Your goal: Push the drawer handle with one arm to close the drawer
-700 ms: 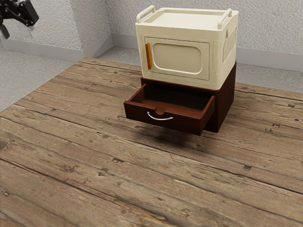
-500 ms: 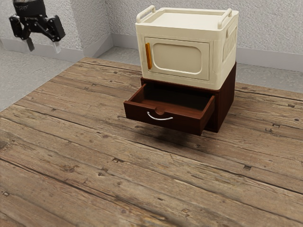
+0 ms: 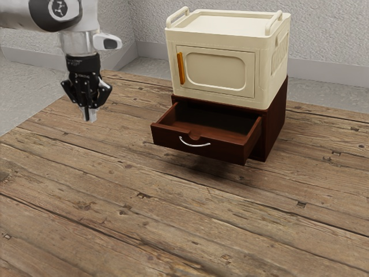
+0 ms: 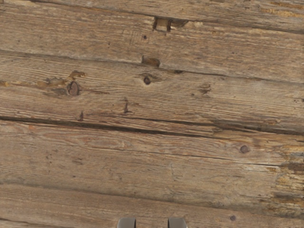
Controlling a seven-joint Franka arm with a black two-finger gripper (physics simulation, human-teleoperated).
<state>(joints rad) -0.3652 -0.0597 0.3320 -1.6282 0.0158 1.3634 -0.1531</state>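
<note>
Drawer (image 3: pixel 225 150) is hanging out of the brown cabinet (image 3: pixel 275 124), under the cream box (image 3: pixel 262 89), with its handle (image 3: pixel 194 145) on the front. Our gripper (image 3: pixel 90 115)'s nearly closed, off to the exterior view's left, well apart from that handle.

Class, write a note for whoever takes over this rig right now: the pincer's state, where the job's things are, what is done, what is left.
Pincer: nearly closed and empty, above the wooden table, off to the exterior view's left of the drawer.
Things: the drawer stands pulled out of the brown cabinet, under the cream box; its silver handle is on the front.
Done: no closing; the drawer is open.
Left: reach the handle, push the drawer shut.
</note>
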